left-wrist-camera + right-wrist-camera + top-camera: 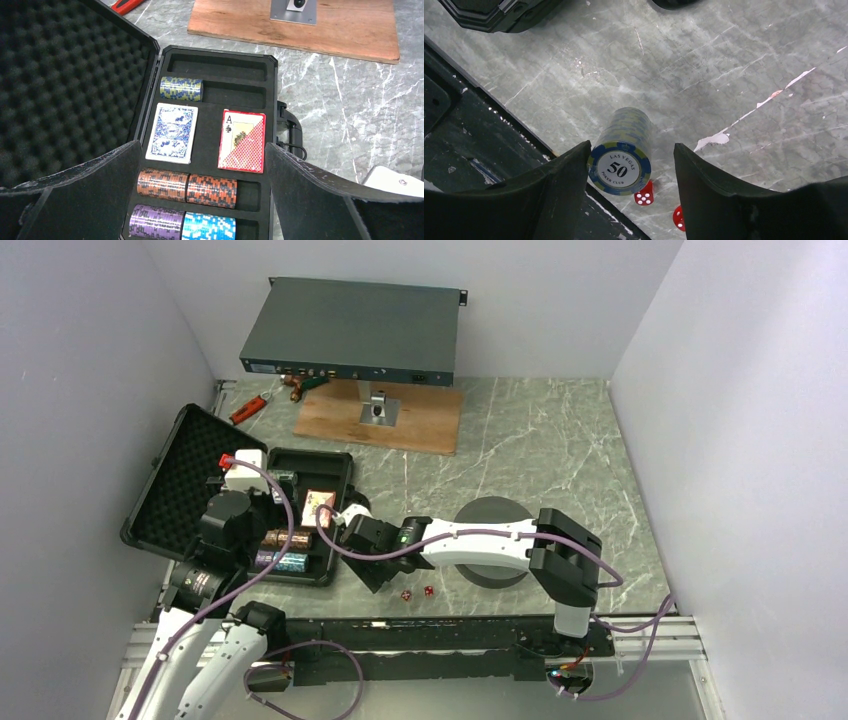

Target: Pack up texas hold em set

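Observation:
The black briefcase (335, 465) lies open at the left, its foam lid (180, 475) folded back. In the left wrist view its tray (220, 65) holds a blue-yellow chip stack (181, 89), a blue deck (172, 132), a red deck (242, 141), and orange (187, 186), purple (156, 222) and light blue (209, 226) stacks. My left gripper (202, 165) hovers open and empty above the tray. My right gripper (631, 160) is open around an upright blue-yellow "50" chip stack (620, 167) on the table, close against the left finger. Two red dice (644, 194) (679, 217) lie beside it.
The dark grey foam ring (493, 530) lies under my right arm. The grey rack-mount box (350, 330) stands on a post over a wooden board (380, 415) at the back. A red tool (248, 408) lies behind the case. The table's black front rail (474, 135) is just in front of the stack.

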Motion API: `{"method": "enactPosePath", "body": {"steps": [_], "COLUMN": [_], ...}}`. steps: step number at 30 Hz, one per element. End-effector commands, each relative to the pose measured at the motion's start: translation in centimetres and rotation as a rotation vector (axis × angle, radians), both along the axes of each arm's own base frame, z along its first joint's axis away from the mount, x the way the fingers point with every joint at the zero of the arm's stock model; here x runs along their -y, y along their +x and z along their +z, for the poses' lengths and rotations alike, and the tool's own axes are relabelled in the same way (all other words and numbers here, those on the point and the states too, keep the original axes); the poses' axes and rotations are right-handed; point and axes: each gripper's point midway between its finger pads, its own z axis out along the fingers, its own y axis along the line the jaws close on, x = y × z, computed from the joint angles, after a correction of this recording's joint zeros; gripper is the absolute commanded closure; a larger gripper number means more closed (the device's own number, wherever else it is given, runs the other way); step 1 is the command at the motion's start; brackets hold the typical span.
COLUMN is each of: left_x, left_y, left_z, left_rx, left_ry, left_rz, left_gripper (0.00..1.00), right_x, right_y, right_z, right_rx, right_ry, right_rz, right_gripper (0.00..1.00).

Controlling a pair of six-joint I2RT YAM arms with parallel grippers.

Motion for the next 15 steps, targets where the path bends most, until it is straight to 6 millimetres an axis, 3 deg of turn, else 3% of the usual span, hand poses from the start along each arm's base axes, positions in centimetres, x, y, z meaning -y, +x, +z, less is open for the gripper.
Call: {"method": "enactPosePath", "body": {"steps": [1,10,15], "left_x": [-0.36,-0.40,-0.39], "left_y": [0.12,0.12,0.08], "left_z": [0.41,0.33,0.38], "left_rx": [0.023,0.022,0.024], "left_ry": [0.006,0.008,0.009], "left_rz": [0.015,0.016,0.013], "left_gripper": [0.00,0.00,0.00], "right_x": [-1.12,-0.98,-1.07], "right_y": [0.21,0.17,0.30], "right_z": [1.04,0.88,1.39], "right_rx": [0.016,0.019,0.027], "right_ry": [0.018,0.005,0.017], "right_rz": [0.021,0.038,0.039], "right_gripper": [0.37,0.55,0.69]}}
